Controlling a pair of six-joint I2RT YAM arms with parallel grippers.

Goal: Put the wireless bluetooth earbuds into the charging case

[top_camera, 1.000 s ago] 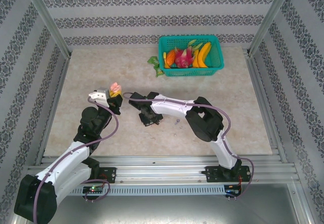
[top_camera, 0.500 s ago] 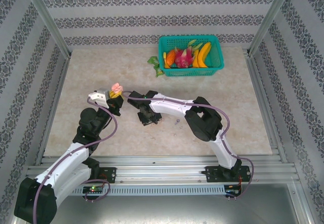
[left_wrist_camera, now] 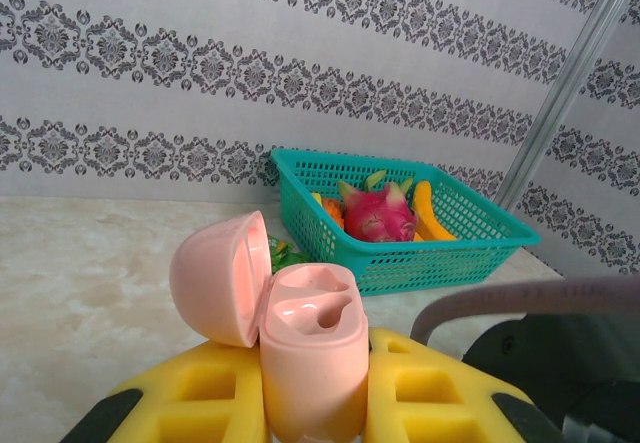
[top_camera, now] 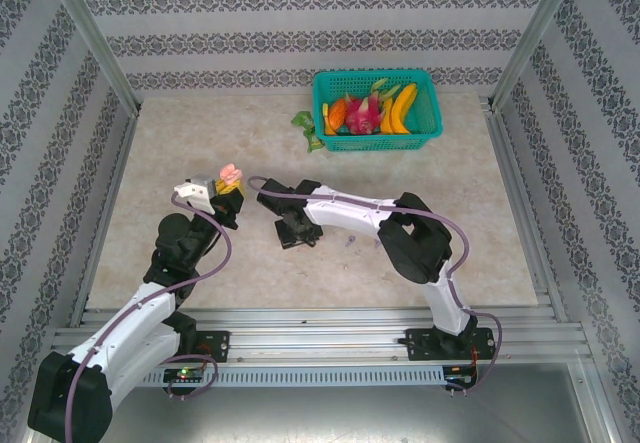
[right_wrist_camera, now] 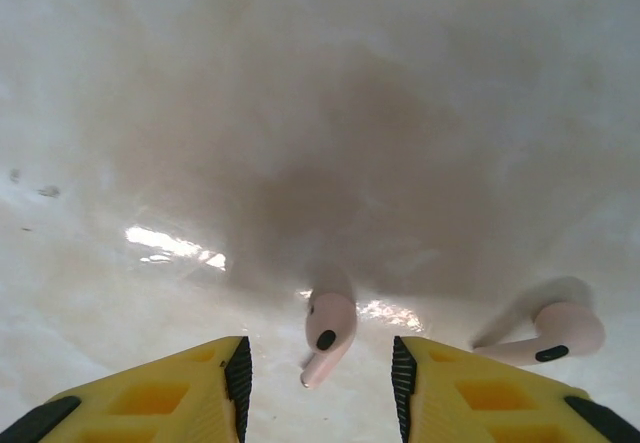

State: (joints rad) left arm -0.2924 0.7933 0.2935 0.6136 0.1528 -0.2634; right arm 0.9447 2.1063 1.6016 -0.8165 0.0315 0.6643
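Looking down from above, the left pincer (top_camera: pixel 229 185) is clamped on a pale pink charging case (top_camera: pixel 229 174), held up off the beige marbled tabletop (top_camera: pixel 180 133). The right pincer (top_camera: pixel 292 233) points down at the tabletop just to its right. A teal mesh basket (top_camera: pixel 432 123) of fruit stands well apart at the far edge.

From the left wrist, the charging case is a smooth, matte, egg-round shell pinched upright between blocky yellow fingers (left_wrist_camera: pixel 215 398). Its domed lid (left_wrist_camera: pixel 215 278) hangs open to the left on the hinge, and its top face shows two glossy moulded wells.

From the right wrist, the right pincer's yellow fingers, edged with black pads, stand spread. One pale pink earbud (right_wrist_camera: pixel 328 331) lies on the glossy tabletop between them, touching neither: a rounded head, a short stem pointing toward the camera and a dark oval spot on its side. A second pale pink earbud (right_wrist_camera: pixel 556 333) lies just outside the finger at the right of the view, its stem pointing left.
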